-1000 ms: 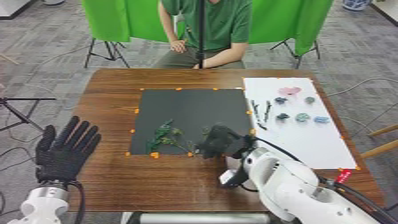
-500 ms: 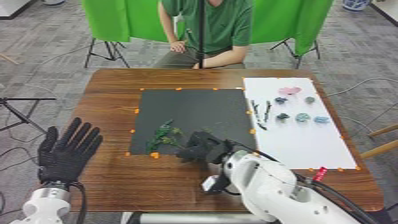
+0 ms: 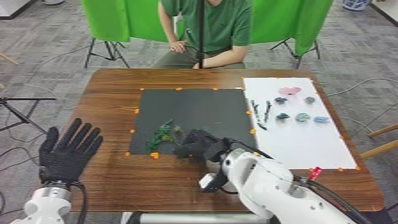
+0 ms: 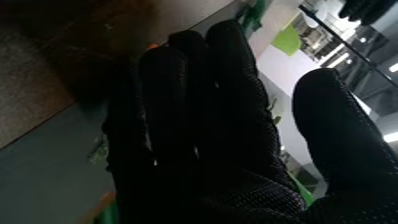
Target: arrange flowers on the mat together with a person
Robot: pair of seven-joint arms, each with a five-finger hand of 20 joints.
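My right hand point(image 3: 202, 145) is over the near right part of the dark mat point(image 3: 187, 107), its fingers toward the green foliage point(image 3: 163, 135) lying on the mat's near left part. A small yellow-green sprig point(image 3: 178, 133) lies between foliage and hand; the hand hides its lower end. In the right wrist view the right hand point(image 4: 222, 150) has straight fingers and a thumb standing apart, and some green foliage point(image 4: 253, 14) shows past the fingertips. My left hand point(image 3: 69, 152) is open beside the table's left edge; part of the left hand point(image 4: 364, 9) also shows in the right wrist view.
A white sheet point(image 3: 306, 145) on the table's right holds a pink flower point(image 3: 290, 91), several small bluish flower heads point(image 3: 302, 117) and dark twigs point(image 3: 258, 112). Orange tape marks edge the mat and sheet. A person point(image 3: 218, 35) sits across the brown table point(image 3: 107, 120), hands off the flowers.
My right hand has moved left and slightly nearer the table's front edge, closer to the green foliage. The left hand has hardly moved, and the flowers on the white sheet lie as before.
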